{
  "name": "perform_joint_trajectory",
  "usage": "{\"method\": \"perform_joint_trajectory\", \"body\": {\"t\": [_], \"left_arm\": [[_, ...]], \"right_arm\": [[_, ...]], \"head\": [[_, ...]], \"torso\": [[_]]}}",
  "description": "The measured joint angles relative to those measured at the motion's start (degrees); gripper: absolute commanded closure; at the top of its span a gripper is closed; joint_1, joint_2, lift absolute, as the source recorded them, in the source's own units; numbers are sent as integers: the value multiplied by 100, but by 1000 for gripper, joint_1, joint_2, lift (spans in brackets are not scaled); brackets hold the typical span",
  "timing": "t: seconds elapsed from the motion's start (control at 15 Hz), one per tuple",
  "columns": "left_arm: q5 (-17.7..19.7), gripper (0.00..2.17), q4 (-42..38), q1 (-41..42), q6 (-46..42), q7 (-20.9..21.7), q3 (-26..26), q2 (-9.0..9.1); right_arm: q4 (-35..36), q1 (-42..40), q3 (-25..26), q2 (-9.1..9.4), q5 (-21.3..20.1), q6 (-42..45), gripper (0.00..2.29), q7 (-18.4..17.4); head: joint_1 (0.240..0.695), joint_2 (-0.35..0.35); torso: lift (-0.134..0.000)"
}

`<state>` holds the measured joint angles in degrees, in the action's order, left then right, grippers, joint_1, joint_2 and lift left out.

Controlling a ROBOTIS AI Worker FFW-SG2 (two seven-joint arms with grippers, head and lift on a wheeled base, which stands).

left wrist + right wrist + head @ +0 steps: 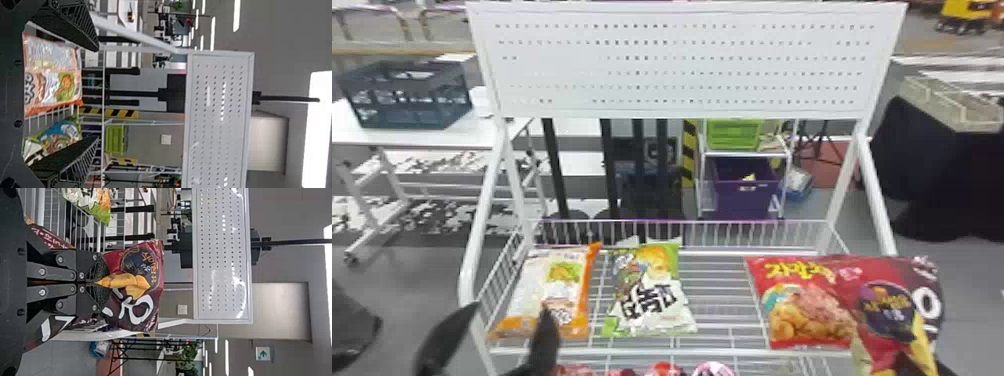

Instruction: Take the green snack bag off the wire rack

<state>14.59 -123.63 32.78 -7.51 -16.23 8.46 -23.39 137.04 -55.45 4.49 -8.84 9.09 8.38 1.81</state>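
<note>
The green snack bag (652,295) lies on the wire rack (717,300), right of a white-and-orange bag (547,290). My left gripper (508,307) stands open at the rack's front left, with the orange-edged bag beyond it. In the left wrist view, nothing is between the fingers of my left gripper (98,93); the green bag (58,137) is partly behind one of them. My right gripper (95,282) is shut in front of a dark red snack bag (139,266), whose bulk stands out past the fingertips. That dark red bag (887,310) is at the rack's right side in the head view.
A red snack bag (807,305) lies on the rack's right part, partly covered by the dark red one. White posts and a perforated panel (682,65) frame the rack. Red and pink packages (664,370) sit below its front bar.
</note>
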Motion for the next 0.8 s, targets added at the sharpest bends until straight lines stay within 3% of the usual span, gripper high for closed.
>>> {"method": "perform_joint_trajectory", "body": {"t": [0.2,0.4,0.8], "left_arm": [[-5,87,908,-1416,429,-413,1330,-177],[257,87,1814,-2723,813,-622,2390,-167],[638,87,3436,-4222,989,-668,3380,323]], "right_arm": [[-4,7,0,12,-6,-8,2240,-6],[-53,28,2,30,-18,-7,2240,-6],[-148,108,-1,27,-15,-8,2240,-6]], "head": [[499,0],[499,0],[499,0]], "torso": [[0],[0],[0]]}}
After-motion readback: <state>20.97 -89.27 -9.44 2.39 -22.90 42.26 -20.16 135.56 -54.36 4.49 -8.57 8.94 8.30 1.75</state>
